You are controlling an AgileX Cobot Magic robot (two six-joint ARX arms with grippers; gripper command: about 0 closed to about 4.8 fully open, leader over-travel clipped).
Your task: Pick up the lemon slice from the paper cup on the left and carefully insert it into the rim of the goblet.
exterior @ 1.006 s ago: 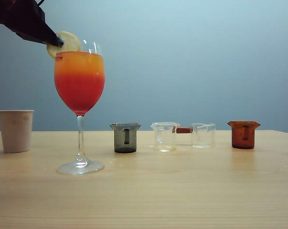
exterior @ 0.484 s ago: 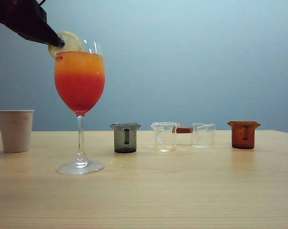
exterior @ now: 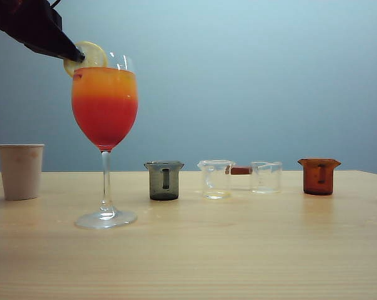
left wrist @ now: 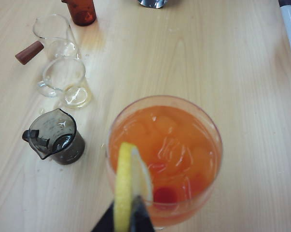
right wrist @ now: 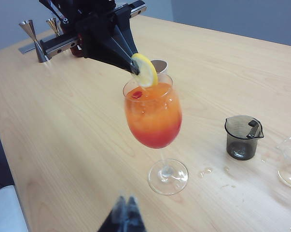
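The lemon slice point(exterior: 88, 56) sits upright on the goblet point(exterior: 105, 106) rim, on the side facing the paper cup point(exterior: 20, 170), with the left gripper point(exterior: 79, 57) at its outer edge; its jaws stand narrow about the rind, and whether they grip or have begun to part I cannot tell. The right gripper point(right wrist: 126, 209) hangs well clear of the goblet, fingertips together. Judged, the step is release: open slowly without dragging the slice, confirm that its cut straddles the glass wall, then back straight off, since any sideways pull could tip the tall goblet.
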